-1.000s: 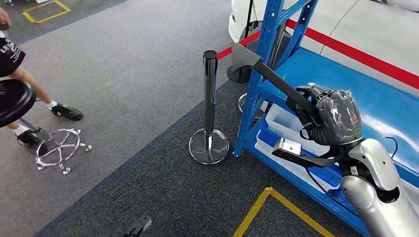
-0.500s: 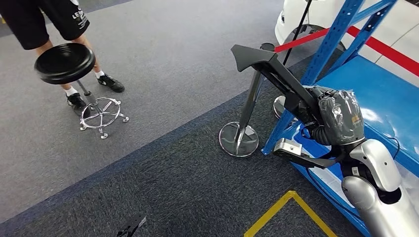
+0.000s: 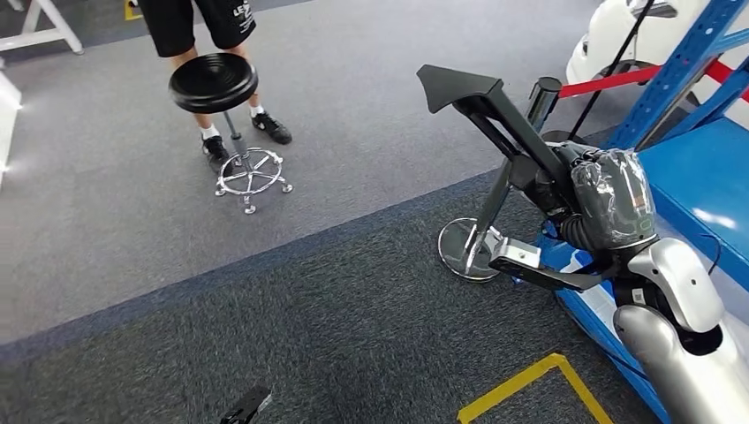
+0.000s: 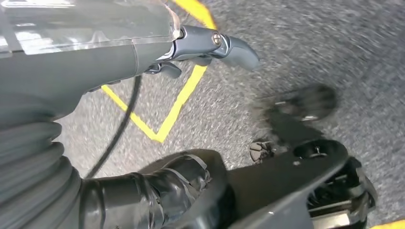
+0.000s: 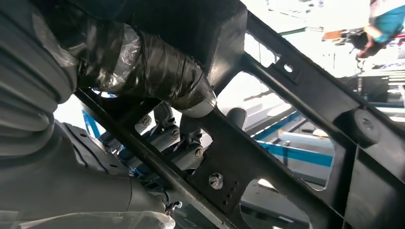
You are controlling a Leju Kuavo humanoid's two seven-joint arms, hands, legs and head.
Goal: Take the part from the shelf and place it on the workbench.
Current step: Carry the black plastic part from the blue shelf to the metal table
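Part in hand, counter not yet reached

Right hand (image 3: 609, 208) grips the part (image 3: 495, 119), a long black bracket-like frame, with its fingers (image 5: 176, 93) clamped round one of the bars. The part juts up and forward from the hand, off the blue shelf (image 3: 707, 185) and over the grey carpet (image 3: 265, 291).

Judged from this, the step in hand is carrying. To do it well, the robot should keep the grip firm and the long end high, since it swings close to the chrome stanchion (image 3: 495, 212) and the shelf's upright. A person (image 3: 199, 22) and a black stool (image 3: 214, 82) stand well away from the robot.

Left hand (image 4: 191, 47) hangs above the floor near a yellow floor line (image 4: 179, 102); its fingers seem apart and hold nothing. The counter is hidden from every view, the left wrist picture is blurred, and the part's far end is cut off at the right wrist.
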